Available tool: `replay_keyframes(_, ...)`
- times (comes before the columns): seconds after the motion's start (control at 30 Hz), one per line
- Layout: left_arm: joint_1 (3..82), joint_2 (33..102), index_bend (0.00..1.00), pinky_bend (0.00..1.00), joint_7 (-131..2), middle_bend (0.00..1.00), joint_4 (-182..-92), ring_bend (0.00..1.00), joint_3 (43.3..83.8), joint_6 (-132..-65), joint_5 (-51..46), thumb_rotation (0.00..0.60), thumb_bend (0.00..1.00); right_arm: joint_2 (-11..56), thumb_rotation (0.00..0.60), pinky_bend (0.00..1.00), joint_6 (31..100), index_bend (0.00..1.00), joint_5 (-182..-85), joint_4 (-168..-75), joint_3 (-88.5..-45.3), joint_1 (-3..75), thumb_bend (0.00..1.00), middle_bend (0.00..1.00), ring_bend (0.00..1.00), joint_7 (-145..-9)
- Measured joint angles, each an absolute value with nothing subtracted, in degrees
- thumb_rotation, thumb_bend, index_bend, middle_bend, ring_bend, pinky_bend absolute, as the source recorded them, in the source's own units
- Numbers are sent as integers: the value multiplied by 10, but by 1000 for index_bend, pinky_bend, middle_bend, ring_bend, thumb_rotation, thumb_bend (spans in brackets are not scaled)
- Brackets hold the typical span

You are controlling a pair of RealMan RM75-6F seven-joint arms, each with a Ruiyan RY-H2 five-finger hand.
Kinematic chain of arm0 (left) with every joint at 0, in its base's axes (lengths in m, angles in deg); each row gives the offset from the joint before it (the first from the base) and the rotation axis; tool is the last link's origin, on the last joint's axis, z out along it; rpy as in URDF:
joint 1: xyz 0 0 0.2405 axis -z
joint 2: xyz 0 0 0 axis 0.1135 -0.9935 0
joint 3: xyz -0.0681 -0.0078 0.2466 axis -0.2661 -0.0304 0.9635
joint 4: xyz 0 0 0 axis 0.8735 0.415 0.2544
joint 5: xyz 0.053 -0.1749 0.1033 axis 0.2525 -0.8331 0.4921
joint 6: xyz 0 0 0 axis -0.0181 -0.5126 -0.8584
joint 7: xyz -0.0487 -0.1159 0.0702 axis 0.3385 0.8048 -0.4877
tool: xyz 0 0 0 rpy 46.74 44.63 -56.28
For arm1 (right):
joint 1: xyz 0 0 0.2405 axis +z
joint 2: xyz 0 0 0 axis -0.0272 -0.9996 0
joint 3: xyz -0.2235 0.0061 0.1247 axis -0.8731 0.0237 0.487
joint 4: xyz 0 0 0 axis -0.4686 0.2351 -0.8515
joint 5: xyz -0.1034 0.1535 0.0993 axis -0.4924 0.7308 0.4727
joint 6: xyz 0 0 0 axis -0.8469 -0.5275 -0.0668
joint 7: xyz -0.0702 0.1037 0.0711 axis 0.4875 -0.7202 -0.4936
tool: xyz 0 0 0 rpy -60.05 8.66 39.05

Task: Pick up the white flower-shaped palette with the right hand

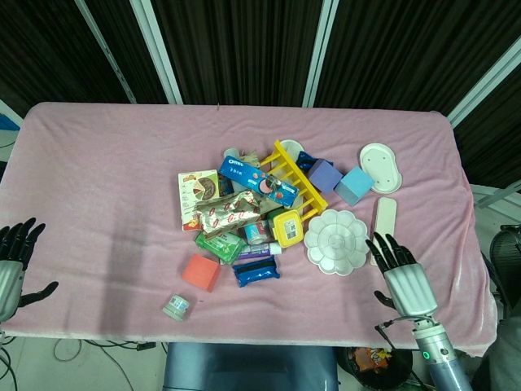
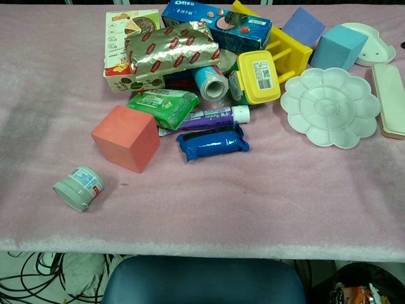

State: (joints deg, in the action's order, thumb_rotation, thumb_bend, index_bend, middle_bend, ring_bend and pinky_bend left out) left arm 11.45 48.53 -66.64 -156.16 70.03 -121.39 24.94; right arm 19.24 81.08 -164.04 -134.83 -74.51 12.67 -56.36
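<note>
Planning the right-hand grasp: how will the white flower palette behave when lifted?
The palette looks like thin moulded plastic, so probably stiff and light. It lies flat on the cloth, so fingers may struggle to get under its rim. Its glossy wells suggest it could slip.
</note>
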Motion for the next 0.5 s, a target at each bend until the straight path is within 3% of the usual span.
replay_keyframes(0.5,117,489,0,0,-671,0,-1562,0,697,-1209,242,600,0,307,600,233,757,0,-1606,-1208,-706,187,155,0,0,-554)
